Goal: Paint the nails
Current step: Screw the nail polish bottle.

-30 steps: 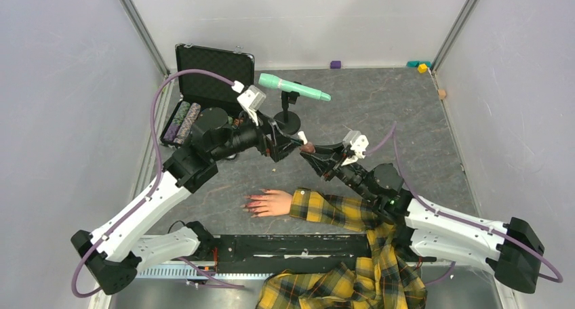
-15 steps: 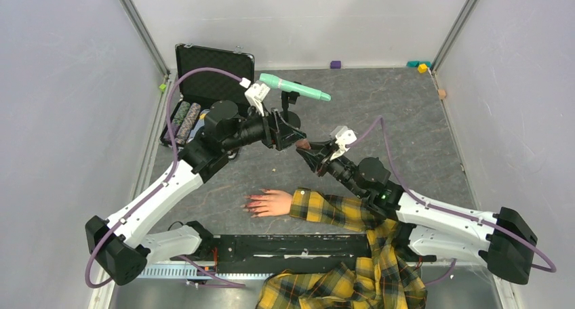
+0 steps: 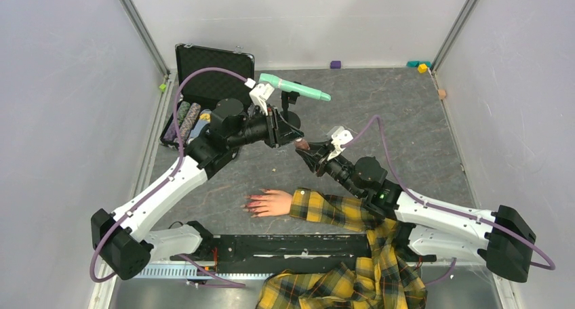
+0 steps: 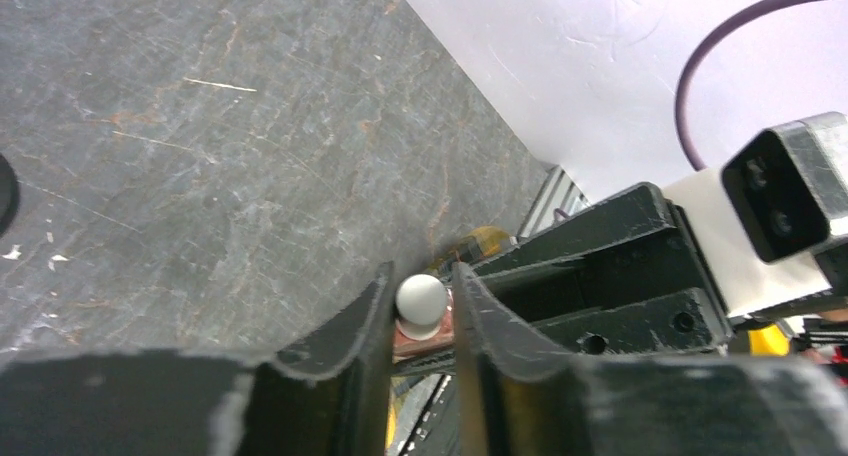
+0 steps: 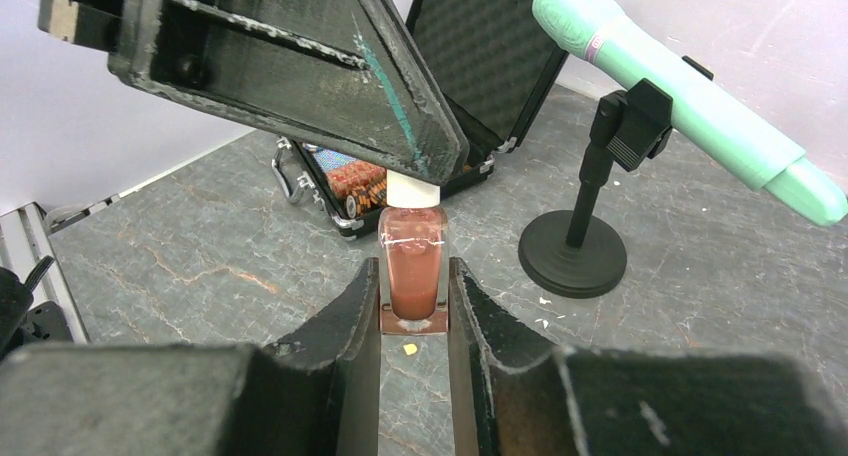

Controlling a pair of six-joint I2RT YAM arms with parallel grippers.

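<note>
A small bottle of brownish-pink polish is held upright above the table, and my right gripper is shut on its lower body. My left gripper comes in from the left, its jaws closed round the bottle's white cap with hardly any gap. In the top view the two grippers meet at mid-table, left gripper against right gripper. The nails are glossy red tips on a pale mannequin hand with a yellow plaid sleeve, lying nearer the arm bases, untouched.
A teal microphone sits on a black stand with a round base just behind the grippers. An open black case stands at the back left. Small coloured blocks lie along the back wall.
My left gripper has moved right onto the cap and its jaws have closed from wide open. The right gripper has shifted slightly left with the bottle.
</note>
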